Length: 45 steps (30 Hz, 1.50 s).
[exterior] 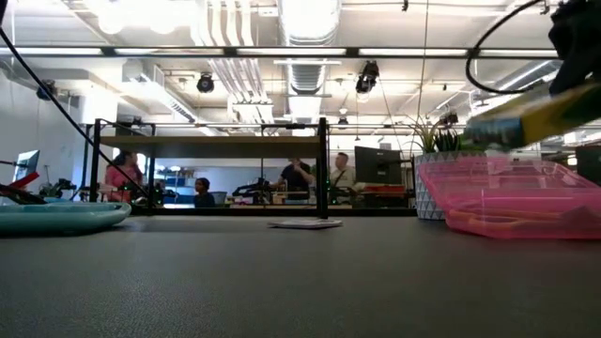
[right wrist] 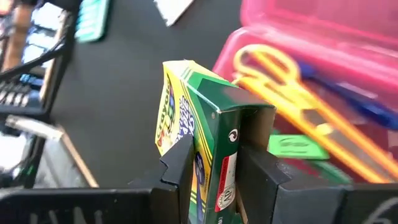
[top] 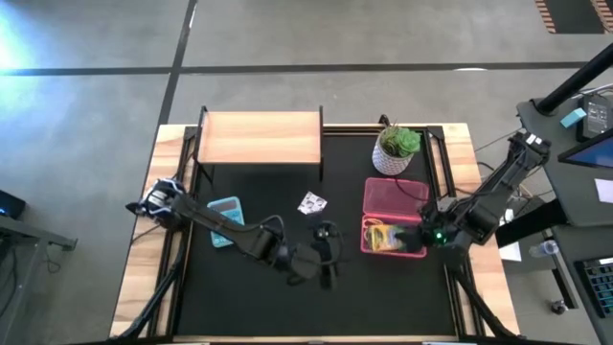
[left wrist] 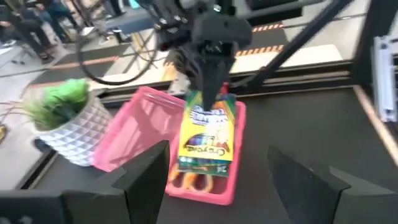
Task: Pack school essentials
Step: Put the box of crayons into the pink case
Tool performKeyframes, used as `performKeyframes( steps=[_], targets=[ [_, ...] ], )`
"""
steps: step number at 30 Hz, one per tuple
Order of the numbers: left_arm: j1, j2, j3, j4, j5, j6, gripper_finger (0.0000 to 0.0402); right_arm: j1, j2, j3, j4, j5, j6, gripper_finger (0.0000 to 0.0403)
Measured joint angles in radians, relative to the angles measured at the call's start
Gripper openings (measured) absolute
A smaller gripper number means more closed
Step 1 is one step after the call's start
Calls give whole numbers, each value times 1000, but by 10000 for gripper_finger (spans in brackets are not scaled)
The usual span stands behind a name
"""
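Note:
My right gripper is over the near end of an open pink case and is shut on a yellow-green crayon box. That box also shows in the low view, above the case. Inside the case lie yellow-handled scissors, a blue pen and a green eraser. A small white patterned card lies flat on the black mat. My left gripper hovers open left of the case, its fingers facing the case. My right gripper pinches the crayon box by one end between its two fingers, one on each broad face. The fingers come from above, pointing down. The box is lifted clear over the pink case, hanging tilted below the gripper.
A potted green plant stands just beyond the case. A wooden shelf sits at the far edge. A teal calculator-like object lies under my left arm. Bare black mat stretches between the card and the near edge.

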Motion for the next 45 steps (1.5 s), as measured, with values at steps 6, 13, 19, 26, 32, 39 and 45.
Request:
performKeyframes(
  steps=[6,13,19,26,32,39,45],
  targets=[
    [58,-8,0,-65,1,-1,251,-10,-12,-1,-99,0,87,95],
    [102,-8,0,-148,2,-2,251,-10,10,-23,-96,-4,116,95],
    [117,-8,0,-162,5,-2,251,-10,22,-57,-91,-8,148,95],
    [123,-8,0,-160,9,-2,251,-10,33,-58,-90,1,136,95],
    [126,-8,0,-160,9,-2,251,-10,76,-66,-76,1,147,95],
    [130,-8,0,-161,10,-2,251,-25,158,-86,31,1,136,95],
    [130,-8,0,-161,11,2,251,-52,216,-97,46,8,147,95]
  ],
)
